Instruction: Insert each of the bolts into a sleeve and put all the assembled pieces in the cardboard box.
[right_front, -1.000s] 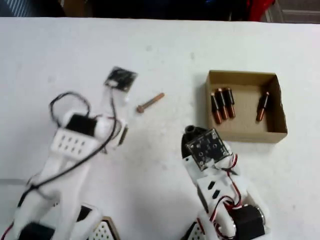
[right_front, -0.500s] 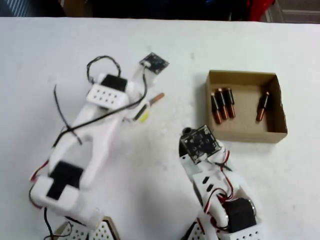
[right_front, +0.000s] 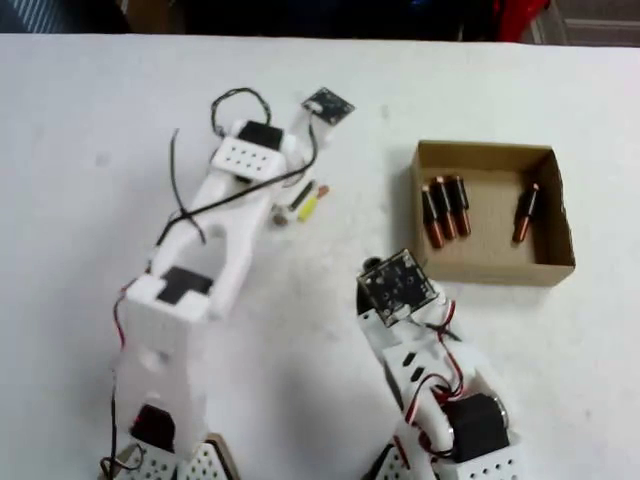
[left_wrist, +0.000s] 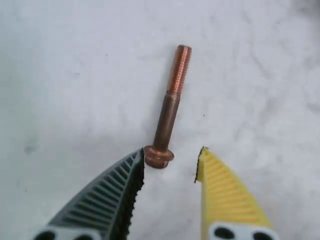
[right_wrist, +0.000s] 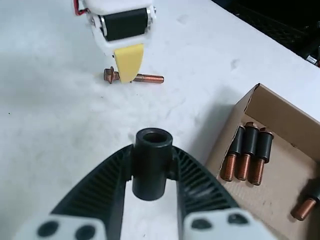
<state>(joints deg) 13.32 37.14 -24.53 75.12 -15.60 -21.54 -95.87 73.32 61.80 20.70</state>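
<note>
Lying on the white worktop (right_front: 100, 100), the copper bolt (left_wrist: 167, 107) has its flanged head between the parted tips of the left claw (left_wrist: 171, 152). The right claw (right_wrist: 151, 152) clamps a black sleeve (right_wrist: 151, 167) upright near the cardboard box (right_front: 490, 262), which holds four assembled pieces (right_front: 445, 210). A second ago the left arm sat farther from the bolt.

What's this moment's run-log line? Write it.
left gripper: open, straddling bolt | right gripper: shut on sleeve | cardboard box: four assembled pieces
</note>
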